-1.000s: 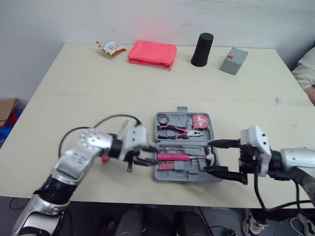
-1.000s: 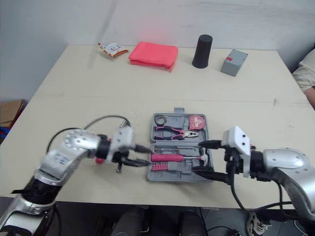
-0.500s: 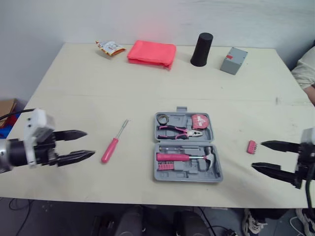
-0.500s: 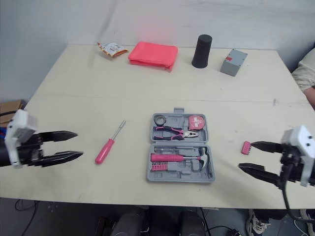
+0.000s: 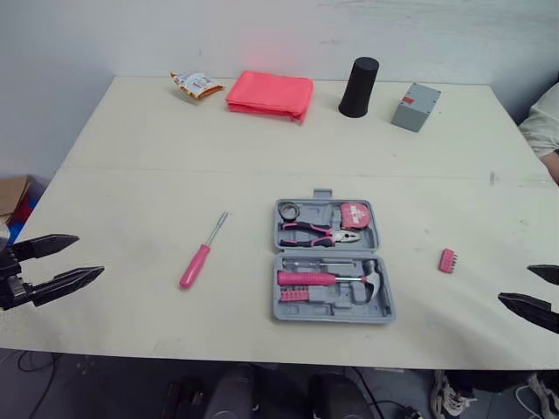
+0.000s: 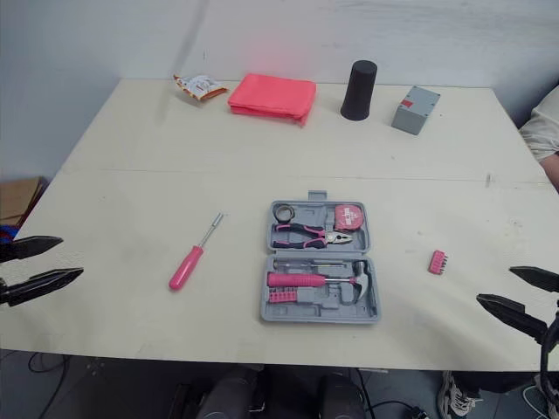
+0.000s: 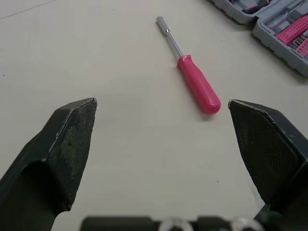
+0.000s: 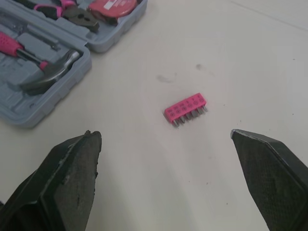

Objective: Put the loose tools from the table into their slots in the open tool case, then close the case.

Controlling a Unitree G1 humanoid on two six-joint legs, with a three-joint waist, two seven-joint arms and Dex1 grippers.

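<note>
The open grey tool case (image 5: 330, 262) lies near the table's front middle, with pliers, a tape measure, a hammer and a pink-handled tool in its slots. A pink-handled screwdriver (image 5: 203, 253) lies loose on the table to its left, also seen as the screwdriver (image 7: 192, 77) ahead of my left gripper. A small pink bit holder (image 5: 447, 260) lies loose to the case's right, also the bit holder (image 8: 186, 109). My left gripper (image 5: 87, 255) hovers open at the table's front left edge, holding nothing. My right gripper (image 5: 515, 284) is open at the front right, a little short of the bit holder.
Along the table's far edge sit a snack packet (image 5: 196, 84), a folded pink cloth (image 5: 270, 93), a black cylinder (image 5: 358, 87) and a small grey box (image 5: 415, 106). A person's sleeve (image 5: 546, 122) shows at the right edge.
Both arms have drawn back from the case to the table's left and right edges. The left gripper has opened wide. The screwdriver and bit holder now lie uncovered.
</note>
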